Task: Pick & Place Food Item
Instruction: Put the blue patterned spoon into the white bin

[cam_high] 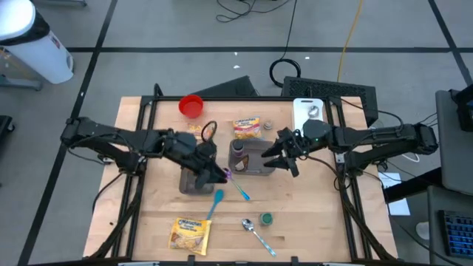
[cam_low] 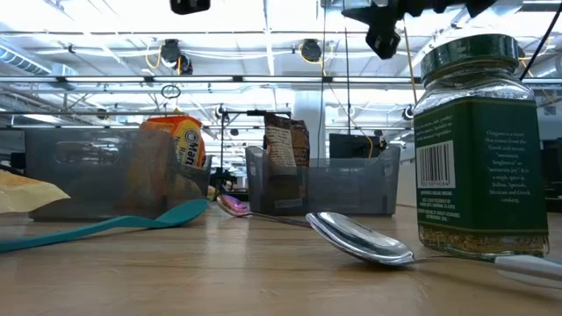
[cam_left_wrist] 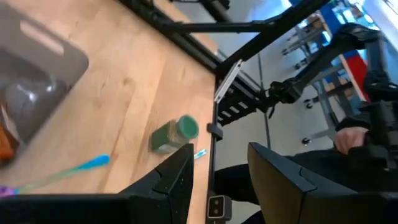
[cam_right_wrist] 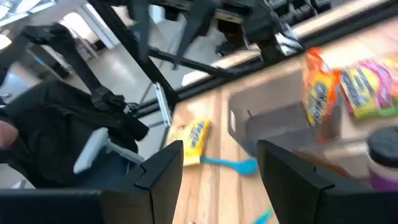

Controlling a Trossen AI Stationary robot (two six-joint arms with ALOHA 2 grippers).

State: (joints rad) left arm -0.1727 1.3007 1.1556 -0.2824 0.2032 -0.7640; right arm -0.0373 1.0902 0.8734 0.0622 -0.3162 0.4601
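A yellow food packet lies flat near the table's front edge, and it also shows in the right wrist view. A second yellow-pink packet lies at the far middle. An orange packet stands in the left grey bin, and a brown packet stands in the right grey bin. My left gripper hovers open and empty over the left bin's right end. My right gripper hovers open and empty at the right bin's right end. Each wrist view shows its own open fingers, left and right.
A green spice jar, a metal spoon and a teal spoon lie at the front middle. A red cup and a white board sit at the far edge. A person shows beyond the table.
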